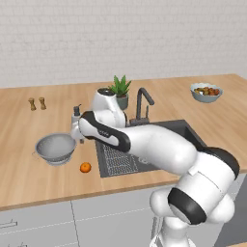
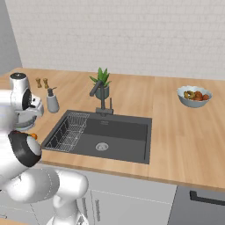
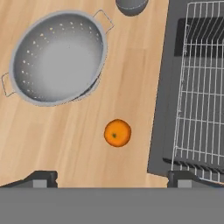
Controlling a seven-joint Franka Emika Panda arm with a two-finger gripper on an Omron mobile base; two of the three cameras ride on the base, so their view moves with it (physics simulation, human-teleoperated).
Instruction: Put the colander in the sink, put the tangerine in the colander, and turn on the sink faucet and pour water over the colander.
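Two items below my claw (image 3: pixel 112 177), jaws wide apart, empty | colander (image 3: pixel 57 61): on counter ahead-left, outside sink (image 3: pixel 164 109); likely light, rigid, slick steel; pinch rim or handle | tangerine (image 3: pixel 117 132): just ahead, round, may roll.

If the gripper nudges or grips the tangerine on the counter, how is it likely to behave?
The tangerine is round and lies free on the flat wooden counter, so a nudge would probably roll it. It looks small and likely light. Its smooth curved skin may slip from the two fingertips unless it is gripped across its middle.
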